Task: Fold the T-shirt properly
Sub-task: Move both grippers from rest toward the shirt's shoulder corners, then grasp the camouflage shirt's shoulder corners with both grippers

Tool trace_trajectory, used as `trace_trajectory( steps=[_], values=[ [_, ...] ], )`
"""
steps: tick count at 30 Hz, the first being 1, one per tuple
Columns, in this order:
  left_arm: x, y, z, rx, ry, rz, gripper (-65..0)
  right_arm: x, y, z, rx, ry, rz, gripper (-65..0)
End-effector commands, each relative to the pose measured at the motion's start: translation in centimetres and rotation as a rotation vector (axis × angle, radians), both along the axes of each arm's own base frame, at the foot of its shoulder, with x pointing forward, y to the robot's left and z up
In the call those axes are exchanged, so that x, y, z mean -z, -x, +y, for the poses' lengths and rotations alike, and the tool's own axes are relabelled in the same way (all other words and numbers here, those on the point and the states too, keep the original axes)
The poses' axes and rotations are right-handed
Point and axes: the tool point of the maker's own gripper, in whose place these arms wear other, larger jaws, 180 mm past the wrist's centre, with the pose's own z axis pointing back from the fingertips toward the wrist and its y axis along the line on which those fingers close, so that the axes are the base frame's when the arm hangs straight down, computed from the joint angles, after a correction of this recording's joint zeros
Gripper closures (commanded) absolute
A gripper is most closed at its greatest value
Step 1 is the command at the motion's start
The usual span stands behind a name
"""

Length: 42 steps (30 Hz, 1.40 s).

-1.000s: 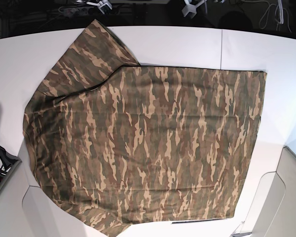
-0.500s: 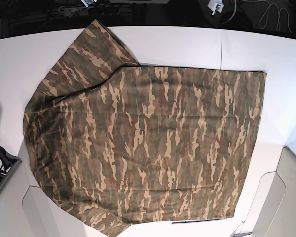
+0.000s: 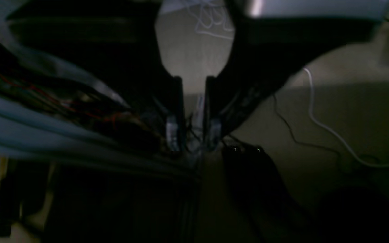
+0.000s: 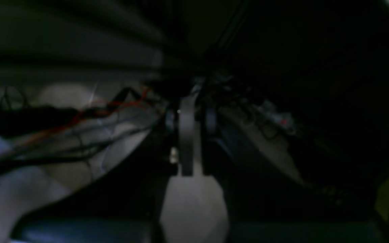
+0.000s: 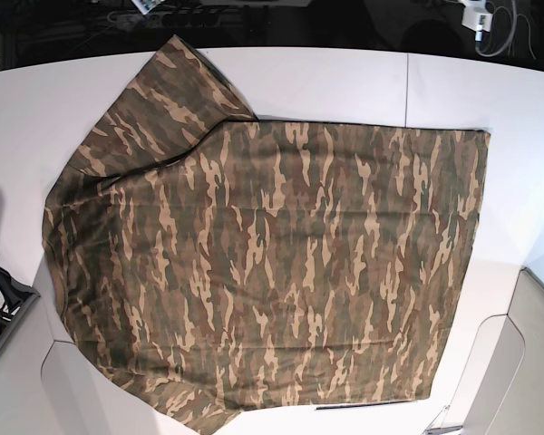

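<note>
One camouflage T-shirt point(image 5: 281, 263) — flat — on white table point(image 5: 335, 86)

We found no readable text, label, brand, number or sign in any of the three views.
</note>
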Motion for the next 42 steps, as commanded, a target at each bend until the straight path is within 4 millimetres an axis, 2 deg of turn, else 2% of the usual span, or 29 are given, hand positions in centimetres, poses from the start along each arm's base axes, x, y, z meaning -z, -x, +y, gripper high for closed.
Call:
trace_trajectory(
  steps=[1, 7, 9, 12, 14, 16, 18, 20, 28, 34, 42],
  values=[
    [-1.3, -0.4, 0.7, -0.005, -0.005, -0.029, -12.6, -1.6, -1.1, 0.3, 0.006, -0.035, -0.045, -4.7],
    [-5.5, -3.1, 3.4, -0.094, 0.004, -0.134, -12.6, -6.3, -6.4, -0.8, 0.094, -0.082, -0.187, -5.1],
    [-6.9, -3.9, 4.3, -0.121, -0.003, -0.182, -12.6, -7.2, -7.8, -1.6, 0.119, -0.076, -0.228, -10.7],
    [-8.9, -5.0, 5.6, -0.154, -0.023, -0.251, -12.6, -7.6, -9.8, -3.3, 0.167, -0.049, -0.266, -24.3],
    [-9.9, -5.4, 6.3, -0.175, -0.029, -0.286, -13.0, -7.7, -10.9, -4.7, 0.217, -0.012, -0.288, -29.2],
    [-10.4, -5.7, 6.8, -0.189, -0.029, -0.308, -18.9, -8.0, -12.0, -6.0, 0.266, 0.013, -0.317, -29.7],
    [-10.5, -5.8, 6.9, -0.193, -0.031, -0.315, -28.2, -8.2, -12.9, -6.9, 0.315, 0.018, -0.336, -29.7],
    [-10.6, -6.0, 6.9, -0.194, -0.029, -0.319, -33.5, -7.8, -13.5, -7.8, 0.368, 0.010, -0.328, -29.7],
    [-10.9, -7.6, 7.0, -0.184, -0.032, -0.358, -33.5, -3.5, -13.6, -9.7, 0.463, -0.020, -0.214, -29.7],
    [-12.0, -9.7, 8.1, -0.133, -0.065, -0.395, -33.5, -1.2, -12.9, -8.2, 0.502, -0.118, -0.143, -29.7],
    [-13.1, -12.1, 9.4, -0.072, -0.129, -0.427, -33.6, -0.4, -13.5, -5.0, 0.549, -0.251, -0.124, -29.7]
  ],
)
